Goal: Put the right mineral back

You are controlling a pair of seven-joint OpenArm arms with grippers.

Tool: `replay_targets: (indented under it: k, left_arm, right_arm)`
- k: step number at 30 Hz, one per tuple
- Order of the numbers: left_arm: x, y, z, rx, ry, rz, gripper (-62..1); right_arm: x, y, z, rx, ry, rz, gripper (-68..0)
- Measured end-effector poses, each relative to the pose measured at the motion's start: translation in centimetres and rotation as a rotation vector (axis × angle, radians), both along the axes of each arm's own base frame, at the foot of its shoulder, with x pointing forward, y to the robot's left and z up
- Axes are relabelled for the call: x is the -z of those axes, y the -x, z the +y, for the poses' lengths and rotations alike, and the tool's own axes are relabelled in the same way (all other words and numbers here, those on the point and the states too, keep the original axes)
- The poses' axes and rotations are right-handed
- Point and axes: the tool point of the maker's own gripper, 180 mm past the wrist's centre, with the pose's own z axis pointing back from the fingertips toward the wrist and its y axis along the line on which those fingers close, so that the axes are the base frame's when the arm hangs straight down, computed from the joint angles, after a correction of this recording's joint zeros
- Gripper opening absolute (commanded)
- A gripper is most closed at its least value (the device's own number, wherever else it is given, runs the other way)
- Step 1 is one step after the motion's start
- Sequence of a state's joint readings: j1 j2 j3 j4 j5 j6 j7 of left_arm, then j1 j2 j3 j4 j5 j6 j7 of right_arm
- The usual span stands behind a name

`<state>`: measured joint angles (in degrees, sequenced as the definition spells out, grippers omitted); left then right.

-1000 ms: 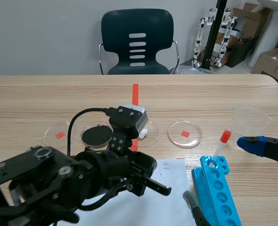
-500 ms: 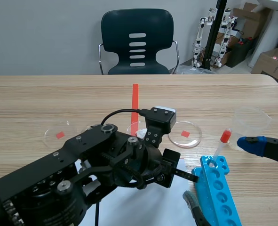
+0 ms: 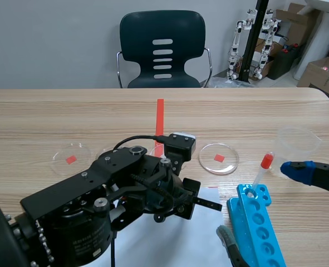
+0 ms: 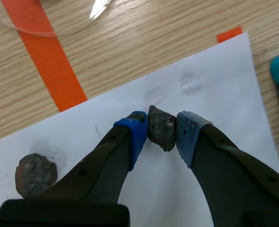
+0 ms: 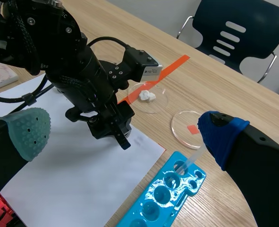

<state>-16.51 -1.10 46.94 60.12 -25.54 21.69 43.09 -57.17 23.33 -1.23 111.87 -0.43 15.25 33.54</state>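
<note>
So our left gripper [image 4: 159, 133] is pinching a dark grey mineral chunk [image 4: 161, 126] right between its blue pads [image 4: 137, 130], low over the white paper sheet [image 4: 215, 94]; we can't tell if the chunk actually touches the paper. Off to the side of those fingers, a second brownish stone [image 4: 34, 173] lies flat on the same sheet, well apart from the held one. Ahead of the gripper, the sheet's far edge lies across the orange tape line [image 4: 45, 56]. Beyond that there's a clear dish with a white lump [image 5: 148, 97] sitting on the tape, plus an empty dish with a red square [image 3: 219, 158] to its right and another one [image 3: 70, 157] far left. Our right gripper [image 5: 124, 133] is spread wide, nothing between its fingers, parked near the blue tube rack [image 3: 256, 222], which has one red-capped tube [image 3: 263, 172] standing in it. A clear plastic cup [image 3: 298, 142] stands just behind that.
</note>
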Motion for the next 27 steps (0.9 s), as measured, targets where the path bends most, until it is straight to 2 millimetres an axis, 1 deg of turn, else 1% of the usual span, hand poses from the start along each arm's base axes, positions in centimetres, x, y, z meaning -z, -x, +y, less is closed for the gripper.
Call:
replay_targets:
  k: [9,12,14,20,21,22,27]
  left_arm:
    - [0.13,0.13,0.17,-0.005,-0.006,0.014,-47.2]
    - [0.12,0.19,0.04,0.007,-0.002,0.014,-40.9]
    - [0.08,0.20,-0.07,0.007,-0.001,0.013,-38.1]
    - [-0.14,0.05,-0.37,0.004,0.009,0.003,-38.1]
    - [-0.15,0.06,-0.40,0.004,0.010,0.004,-37.0]
    - [-0.18,0.06,-0.46,0.004,0.011,0.004,-34.3]
    - [-0.49,-0.36,-0.65,0.000,0.024,-0.023,-19.3]
  right_arm:
    - [0.00,0.00,0.00,0.000,0.000,0.000,0.4]
    - [0.00,0.00,0.00,0.000,0.000,0.000,0.4]
    - [0.00,0.00,0.00,0.000,0.000,0.000,0.4]
    - [0.00,0.00,0.00,0.000,0.000,0.000,0.4]
    - [0.00,0.00,0.00,0.000,0.000,0.000,0.4]
    - [0.00,0.00,0.00,0.000,0.000,0.000,0.4]
    - [0.00,0.00,0.00,0.000,0.000,0.000,0.4]
